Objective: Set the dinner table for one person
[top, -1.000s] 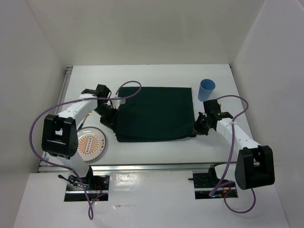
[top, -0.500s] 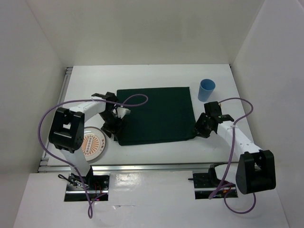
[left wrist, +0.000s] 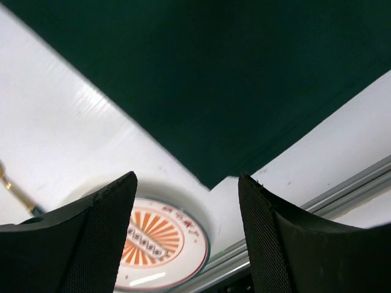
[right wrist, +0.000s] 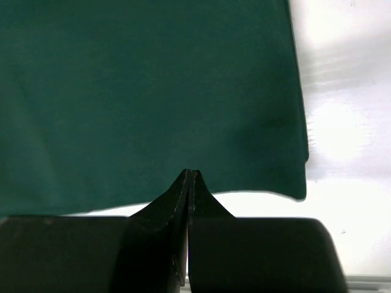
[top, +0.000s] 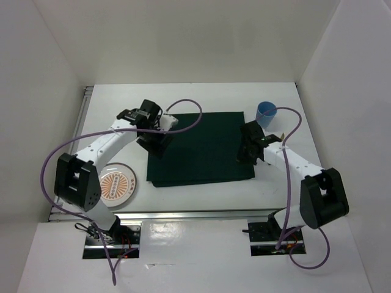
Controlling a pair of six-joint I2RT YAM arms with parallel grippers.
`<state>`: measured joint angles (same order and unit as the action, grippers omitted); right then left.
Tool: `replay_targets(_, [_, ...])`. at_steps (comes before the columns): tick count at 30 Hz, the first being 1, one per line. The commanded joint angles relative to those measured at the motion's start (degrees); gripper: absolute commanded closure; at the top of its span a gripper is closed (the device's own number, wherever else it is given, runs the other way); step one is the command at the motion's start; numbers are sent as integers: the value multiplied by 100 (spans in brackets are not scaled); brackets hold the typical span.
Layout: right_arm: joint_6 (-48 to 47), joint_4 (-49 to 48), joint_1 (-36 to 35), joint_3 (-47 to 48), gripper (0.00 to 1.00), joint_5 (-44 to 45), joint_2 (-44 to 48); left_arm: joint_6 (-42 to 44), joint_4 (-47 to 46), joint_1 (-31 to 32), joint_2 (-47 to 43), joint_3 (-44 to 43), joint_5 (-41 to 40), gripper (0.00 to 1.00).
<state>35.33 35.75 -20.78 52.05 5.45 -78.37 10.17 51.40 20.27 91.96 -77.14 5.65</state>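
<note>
Top external view: the dinner table [top: 201, 94], a white top with an aluminium rail [top: 183, 213] along its near edge, fills the floor of the white-walled cell. A dark green cloth [top: 201, 146] lies flat on its middle.

A light blue cup [top: 266, 114] stands upright on the bare table just off the cloth's far right corner, mouth up, and its blue inside and outer wall show. A white plate [top: 117, 185] with an orange sunburst pattern sits on the table near the cloth's near left corner, apart from it, beside the left arm. The plate's patterned face is mostly in view.

The left gripper [top: 157, 143] is over the cloth's left edge. In the left wrist view its fingers [left wrist: 91, 244] stand wide apart with nothing between them, and the cloth's near left corner [left wrist: 214, 79] and part of the plate [left wrist: 162, 247] are seen past them. A thin gold-coloured object [left wrist: 12, 189] shows at the left border, too little of it to name.

The right gripper [top: 245, 151] is over the cloth's right side. In the right wrist view its fingers [right wrist: 177, 232] are pressed together, tips meeting in front of the cloth's edge [right wrist: 153, 91]. Whether they touch the cloth I cannot tell.
</note>
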Motion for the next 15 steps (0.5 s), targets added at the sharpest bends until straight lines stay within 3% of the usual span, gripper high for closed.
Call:
replay_targets(1, [254,-445,231,-493,100,-270,-354,-235,-111,135,584,208,76,26])
replay_targets(6, [255,-1140,364,-986,100,-545,-950,-297,-752,188,1033,455,-237,26])
replay_targets(15, [448,-1614,302,-671,100,-800,-1848,-235,-1324,188,1869,60,-1338,28])
